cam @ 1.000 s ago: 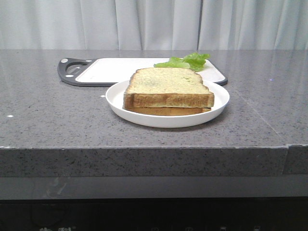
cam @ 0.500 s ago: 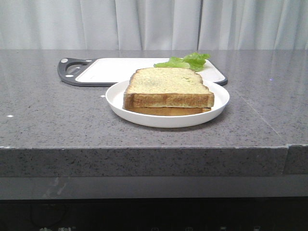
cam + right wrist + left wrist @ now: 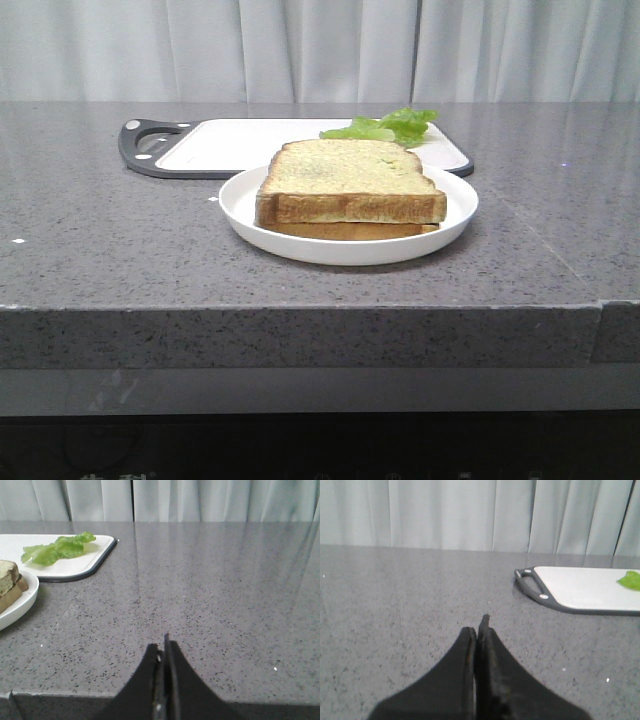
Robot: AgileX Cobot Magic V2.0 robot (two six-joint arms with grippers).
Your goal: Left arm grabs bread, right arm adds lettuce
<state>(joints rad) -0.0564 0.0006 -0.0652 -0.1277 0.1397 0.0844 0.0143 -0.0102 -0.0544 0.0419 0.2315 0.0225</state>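
While neither arm shows in the front view, a white plate (image 3: 455,215) sits near the front edge of the grey stone counter (image 3: 110,250), carrying the bread (image 3: 350,180), a thick tan slice lying flat on top of a thinner slice (image 3: 350,231). Just behind the plate lies a white cutting board (image 3: 240,145) with a dark rim and handle, and the lettuce (image 3: 385,127) rests on its right-hand part, behind the bread.

From the left wrist view, the left arm's gripper (image 3: 481,622) has its two black fingers pressed together with nothing between them, low over bare counter. The cutting board's handle end lies well apart from the fingertips, with a bit of the lettuce at the picture's edge.

From the right wrist view, the right arm's gripper (image 3: 163,645) likewise has its fingers closed against each other and holds nothing, above the counter's near edge. The lettuce lies on the cutting board's corner, well apart from the tips, and the plate's rim with a corner of the bread shows beside the board.
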